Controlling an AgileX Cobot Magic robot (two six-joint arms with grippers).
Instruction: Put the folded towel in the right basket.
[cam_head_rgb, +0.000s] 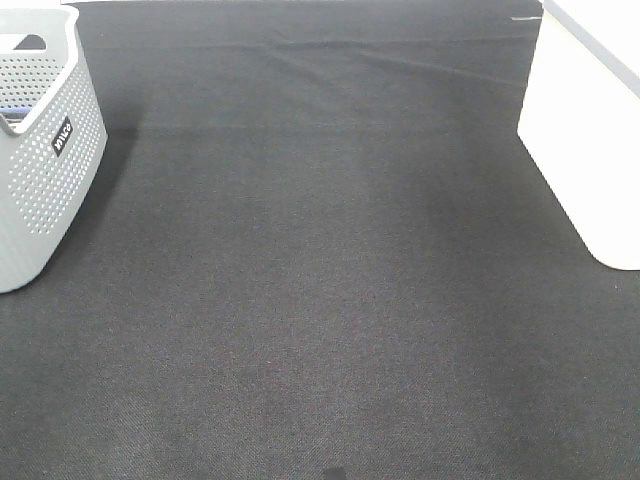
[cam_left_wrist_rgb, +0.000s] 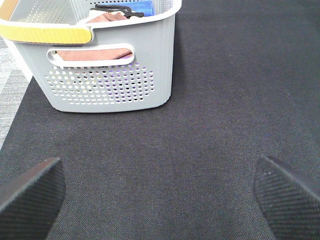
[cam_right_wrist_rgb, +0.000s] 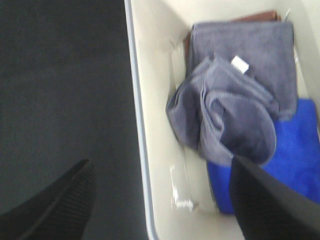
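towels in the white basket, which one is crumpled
The grey towel heaped on top; the other grey towel and the blue towel beneath it lie flat.

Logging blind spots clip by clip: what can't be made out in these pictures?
- Exterior high: the white basket is cut off by the right edge, its inside unseen; neither arm shows.
- Left wrist: the wall of the grey basket hides most of its contents.
- Right wrist: blurred; the grey towel covers most of a brown cloth, and the blue towel runs off the edge.
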